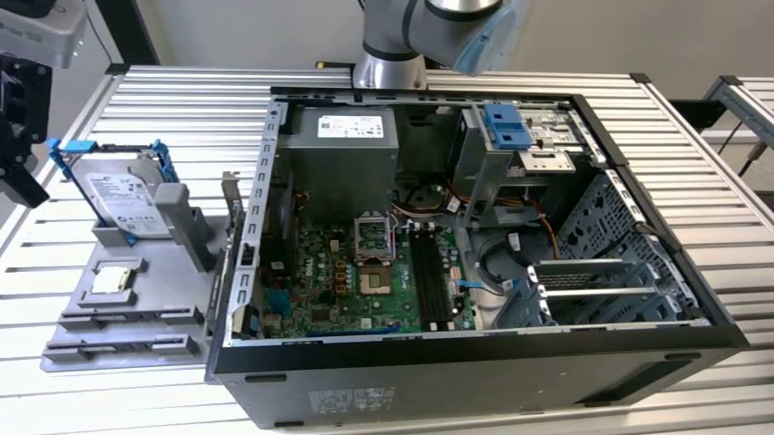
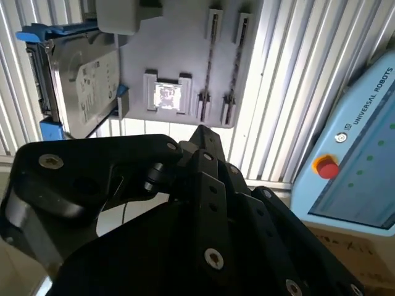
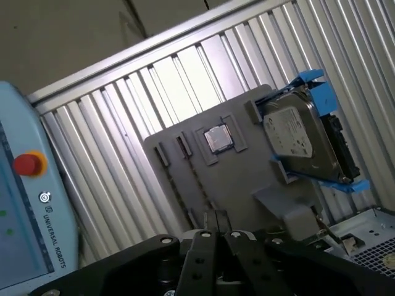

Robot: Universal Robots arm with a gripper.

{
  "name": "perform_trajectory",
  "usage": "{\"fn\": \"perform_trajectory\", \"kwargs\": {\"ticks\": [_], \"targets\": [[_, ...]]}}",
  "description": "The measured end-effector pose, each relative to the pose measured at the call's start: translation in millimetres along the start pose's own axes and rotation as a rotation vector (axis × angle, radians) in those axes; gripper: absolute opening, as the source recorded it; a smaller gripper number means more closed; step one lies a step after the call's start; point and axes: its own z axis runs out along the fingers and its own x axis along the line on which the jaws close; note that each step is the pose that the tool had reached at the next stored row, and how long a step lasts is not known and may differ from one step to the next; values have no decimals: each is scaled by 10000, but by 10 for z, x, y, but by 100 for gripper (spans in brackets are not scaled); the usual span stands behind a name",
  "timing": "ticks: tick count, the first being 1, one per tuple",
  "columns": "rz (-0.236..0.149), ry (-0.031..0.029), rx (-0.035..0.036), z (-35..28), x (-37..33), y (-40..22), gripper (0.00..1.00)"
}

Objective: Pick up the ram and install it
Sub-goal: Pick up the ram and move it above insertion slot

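Note:
The ram looks like a thin dark strip standing on edge between the clips of a slot on the grey tray. It also shows in the first wrist view, where the ram lies next to the square chip. My gripper hangs at the exterior view's left edge, above the table and just left of the hard drive. In both wrist views the gripper has its fingers pressed together into one tip, with nothing between them. It is high above the tray and touches nothing.
The open computer case lies in the middle, with its motherboard and long dark memory slots exposed. On the tray stand a hard drive in a blue bracket and a square silver chip. A blue teach pendant lies beside the table.

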Motion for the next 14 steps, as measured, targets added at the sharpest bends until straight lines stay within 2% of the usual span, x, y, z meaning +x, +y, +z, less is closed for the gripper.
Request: {"fn": "perform_trajectory", "kwargs": {"ticks": [8, 14], "targets": [[-1446, -35, 186, 2, 0, 0, 0], [-2542, -24, 226, 7, 0, 0, 0]]}}
